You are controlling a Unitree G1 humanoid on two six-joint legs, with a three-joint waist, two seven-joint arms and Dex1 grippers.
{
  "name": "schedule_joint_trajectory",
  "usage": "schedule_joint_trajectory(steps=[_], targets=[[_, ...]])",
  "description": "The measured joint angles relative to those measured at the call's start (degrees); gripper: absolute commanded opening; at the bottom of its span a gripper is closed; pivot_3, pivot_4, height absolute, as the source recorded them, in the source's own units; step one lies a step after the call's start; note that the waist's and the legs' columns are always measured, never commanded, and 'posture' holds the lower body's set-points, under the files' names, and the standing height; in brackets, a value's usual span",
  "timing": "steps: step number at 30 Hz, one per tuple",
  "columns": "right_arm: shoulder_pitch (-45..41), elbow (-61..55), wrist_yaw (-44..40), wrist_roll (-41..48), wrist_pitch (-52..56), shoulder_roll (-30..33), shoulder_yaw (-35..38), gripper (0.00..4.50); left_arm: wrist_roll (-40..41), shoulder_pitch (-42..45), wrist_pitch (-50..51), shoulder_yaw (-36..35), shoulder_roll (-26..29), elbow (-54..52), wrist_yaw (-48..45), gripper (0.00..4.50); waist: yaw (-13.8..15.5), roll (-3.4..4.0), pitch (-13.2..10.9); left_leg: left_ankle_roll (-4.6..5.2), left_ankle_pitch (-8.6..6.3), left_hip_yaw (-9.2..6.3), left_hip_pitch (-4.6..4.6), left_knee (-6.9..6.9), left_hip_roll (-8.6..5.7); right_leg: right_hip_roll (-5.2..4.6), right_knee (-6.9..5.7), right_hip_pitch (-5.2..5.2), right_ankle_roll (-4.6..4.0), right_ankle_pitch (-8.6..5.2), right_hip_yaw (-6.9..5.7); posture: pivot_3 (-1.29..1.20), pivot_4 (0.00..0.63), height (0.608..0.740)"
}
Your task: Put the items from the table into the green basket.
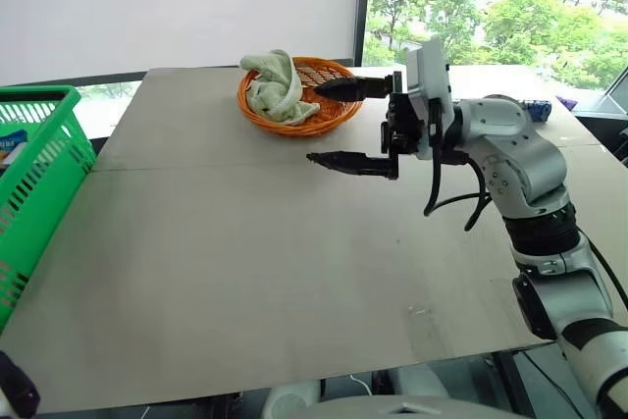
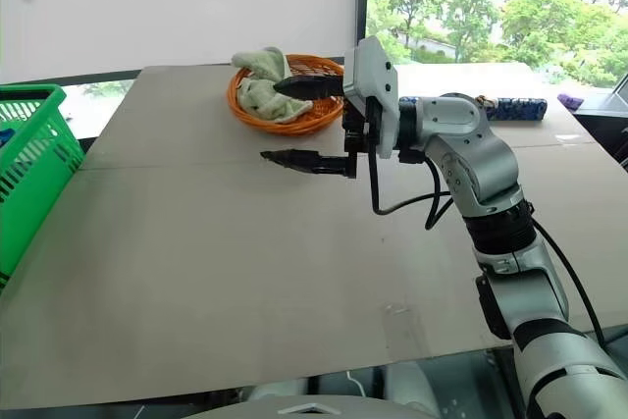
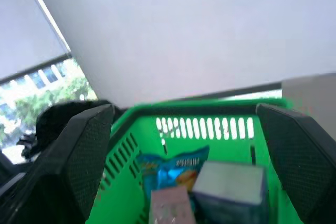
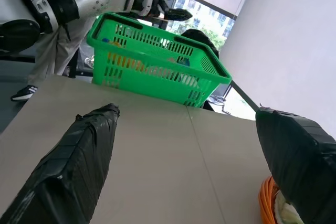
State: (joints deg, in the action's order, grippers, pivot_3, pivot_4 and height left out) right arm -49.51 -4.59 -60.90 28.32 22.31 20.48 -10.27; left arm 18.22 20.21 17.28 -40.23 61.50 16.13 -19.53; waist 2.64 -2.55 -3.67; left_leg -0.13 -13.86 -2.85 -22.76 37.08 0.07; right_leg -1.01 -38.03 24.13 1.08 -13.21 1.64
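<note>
The green basket point(image 1: 39, 169) stands off the table's left end. My left gripper point(image 3: 184, 145) hovers over it, open, with nothing between its fingers; the right wrist view shows it above the basket's point(image 4: 157, 56) rim. Items lie inside the basket: a blue snack bag point(image 3: 170, 167), a pale box point(image 3: 228, 187) and a pinkish packet point(image 3: 168, 208). Something orange point(image 4: 123, 62) shows through the lattice. My right gripper point(image 1: 314, 125) hangs over the middle of the table point(image 1: 245, 262), pointing left, open and empty.
A round orange wicker basket point(image 1: 304, 120) holding a green cloth point(image 1: 275, 85) sits at the table's far side, just behind my right gripper. A dark blue patterned packet point(image 2: 496, 107) lies at the far right. A person point(image 4: 31, 72) stands beyond the green basket.
</note>
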Motion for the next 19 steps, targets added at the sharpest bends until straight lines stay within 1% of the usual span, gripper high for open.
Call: schedule_joint_trajectory(steps=[2, 4, 5, 7, 8, 10, 13, 14, 16, 18, 19], targets=[[0.50, 0.42, 0.56, -0.55, 0.38, 1.56, 0.10, 4.50, 6.85, -0.47, 7.35, 2.46, -6.15, -11.01, -1.35, 4.48, 0.20, 0.41, 0.33, 0.16, 0.08, 0.04, 0.01, 0.05, -0.03, -0.08, -0.01, -0.08, 0.01, 0.01, 0.01, 0.12, 0.000, 0.740], [1.88, 0.39, 1.17, -1.45, 1.09, 3.53, 0.12, 4.50, 12.59, -1.26, 14.04, 5.98, -10.84, -18.92, -2.34, 4.48, 0.27, 0.47, 0.46, 0.17, 0.09, -0.01, 0.03, 0.10, 0.00, 0.00, -0.04, -0.10, 0.01, 0.00, 0.03, 0.10, 0.000, 0.740], [3.58, 0.24, 1.82, -2.37, 1.40, 5.12, 0.19, 4.50, 14.97, -2.23, 17.73, 9.55, -13.91, -24.07, -2.11, 4.48, 0.11, 0.43, 0.49, 0.18, 0.10, -0.04, 0.07, 0.12, 0.03, 0.08, -0.04, -0.18, 0.00, 0.00, 0.05, 0.08, 0.000, 0.740], [7.03, 0.03, 3.91, -4.08, 2.13, 7.24, 0.47, 4.50, 16.01, -3.86, 21.96, 15.23, -18.12, -30.77, -0.17, 4.48, -0.27, 0.45, 0.50, 0.18, 0.10, -0.02, 0.12, 0.12, 0.03, 0.12, -0.05, -0.22, -0.01, 0.00, 0.10, 0.04, 0.000, 0.740], [8.02, 0.09, 4.49, -4.60, 2.39, 7.73, 0.70, 4.50, 16.08, -4.51, 22.63, 16.61, -19.24, -32.42, 0.28, 4.48, -0.42, 0.47, 0.51, 0.19, 0.10, 0.01, 0.14, 0.12, 0.03, 0.12, -0.06, -0.23, -0.01, 0.00, 0.14, 0.03, 0.000, 0.740], [11.45, 0.45, 8.35, -7.16, 3.30, 9.31, 1.87, 4.50, 16.63, -7.41, 25.25, 20.79, -24.21, -36.49, 2.14, 4.48, -1.58, 0.59, 0.55, 0.20, 0.10, 0.15, 0.19, 0.12, 0.04, 0.18, -0.10, -0.20, 0.00, 0.00, 0.32, 0.00, 0.000, 0.740], [15.23, 0.17, 11.26, -8.92, 4.19, 11.72, 3.88, 4.50, 16.80, -11.50, 26.82, 23.04, -27.17, -39.39, 3.38, 4.48, -2.79, 0.62, 0.57, 0.20, 0.10, 0.23, 0.26, 0.12, 0.09, 0.30, -0.10, -0.21, -0.01, 0.00, 0.44, -0.03, 0.000, 0.740], [17.78, -0.36, 11.92, -9.79, 4.27, 13.46, 4.64, 4.50, 16.90, -13.82, 27.54, 22.94, -28.26, -41.13, 3.82, 4.48, -3.23, 0.65, 0.59, 0.20, 0.10, 0.26, 0.29, 0.12, 0.11, 0.32, -0.09, -0.27, -0.02, -0.01, 0.45, -0.03, 0.000, 0.740], [20.10, -0.39, 12.59, -10.38, 4.75, 14.71, 5.32, 4.50, 17.02, -15.37, 28.27, 22.70, -28.92, -42.26, 4.50, 4.48, -3.62, 0.67, 0.57, 0.21, 0.10, 0.58, 0.39, 0.13, 0.13, 0.41, -0.09, -0.32, -0.03, -0.02, 0.52, -0.05, 0.000, 0.740], [20.69, -0.96, 13.20, -10.42, 5.37, 14.70, 5.54, 4.50, 17.39, -16.13, 28.65, 22.15, -29.36, -43.02, 4.81, 4.48, -3.99, 0.81, 0.48, 0.21, 0.10, 0.93, 0.76, 0.13, 0.15, 0.79, -0.09, -0.55, -0.02, -0.03, 0.64, -0.06, 0.000, 0.740], [21.68, -2.77, 13.97, -10.13, 6.08, 14.78, 6.35, 4.50, 18.01, -18.19, 28.97, 21.09, -29.60, -44.73, 4.80, 4.48, -4.46, 0.87, 0.51, 0.21, 0.10, 0.98, 0.90, 0.13, 0.18, 0.95, -0.07, -0.69, -0.01, -0.04, 0.70, -0.05, 0.000, 0.740]])
